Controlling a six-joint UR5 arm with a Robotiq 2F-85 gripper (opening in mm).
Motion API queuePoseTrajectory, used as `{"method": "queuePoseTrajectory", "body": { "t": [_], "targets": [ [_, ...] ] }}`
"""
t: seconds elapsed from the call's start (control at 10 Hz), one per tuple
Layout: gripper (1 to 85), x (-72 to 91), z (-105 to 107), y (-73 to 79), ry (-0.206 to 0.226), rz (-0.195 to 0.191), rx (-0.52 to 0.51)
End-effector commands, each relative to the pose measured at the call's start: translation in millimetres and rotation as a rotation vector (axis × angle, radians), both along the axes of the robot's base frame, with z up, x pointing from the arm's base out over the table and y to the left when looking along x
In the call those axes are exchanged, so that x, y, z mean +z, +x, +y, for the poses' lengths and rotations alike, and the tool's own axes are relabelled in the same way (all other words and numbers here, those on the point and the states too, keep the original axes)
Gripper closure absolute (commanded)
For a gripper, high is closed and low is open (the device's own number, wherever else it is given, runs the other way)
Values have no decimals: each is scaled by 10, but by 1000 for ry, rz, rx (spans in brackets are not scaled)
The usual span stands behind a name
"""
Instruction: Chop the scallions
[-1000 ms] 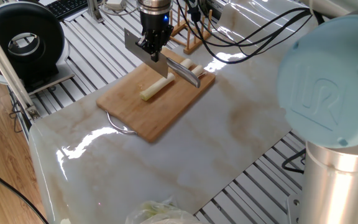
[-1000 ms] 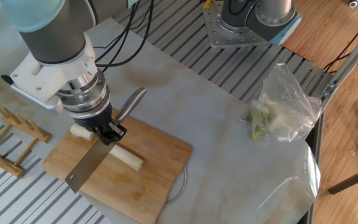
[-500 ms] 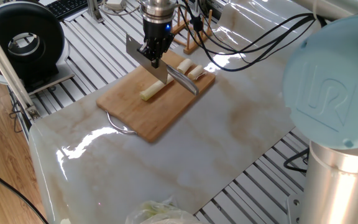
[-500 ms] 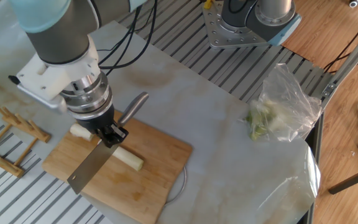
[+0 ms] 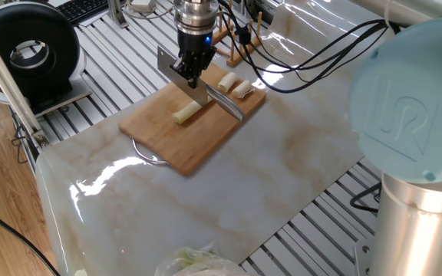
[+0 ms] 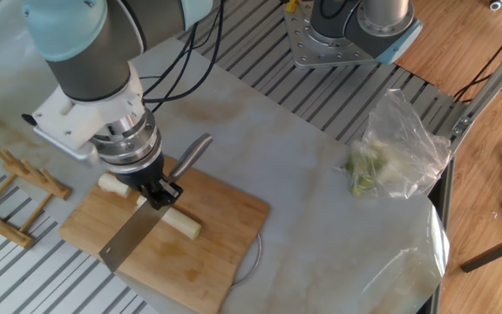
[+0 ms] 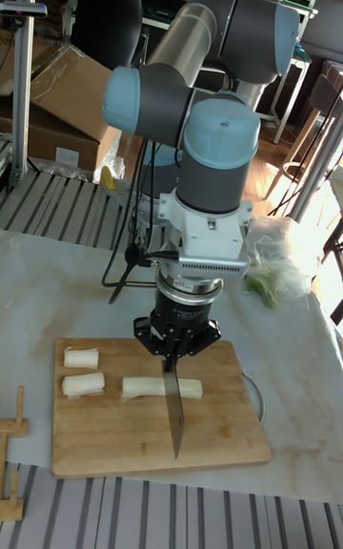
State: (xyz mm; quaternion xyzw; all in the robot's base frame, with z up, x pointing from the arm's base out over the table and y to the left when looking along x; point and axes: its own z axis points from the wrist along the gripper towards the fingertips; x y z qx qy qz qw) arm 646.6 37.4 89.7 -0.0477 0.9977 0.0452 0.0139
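The arm [image 7: 214, 139] points its wrist straight down, gripper [image 7: 174, 352] clamped closed.

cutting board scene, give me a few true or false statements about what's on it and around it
1. The end effector holds a knife blade-down over the cutting board. True.
2. All the scallion is in one uncut stalk. False: two short chunks lie apart from a longer piece.
3. The leafy bundle in clear plastic sits on the cutting board. False: it lies on the table, away from the board.
4. The longer piece lies under the blade. True.
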Motion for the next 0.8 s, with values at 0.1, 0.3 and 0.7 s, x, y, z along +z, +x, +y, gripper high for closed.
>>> {"method": "queuePoseTrajectory", "body": {
  "t": [0.1,0.3,0.7],
  "targets": [
    [843,-1,67,-45,32,20,-14],
    [843,-6,30,-67,18,27,-7],
    [843,22,-45,-77,-9,33,-52]
  ]
}}
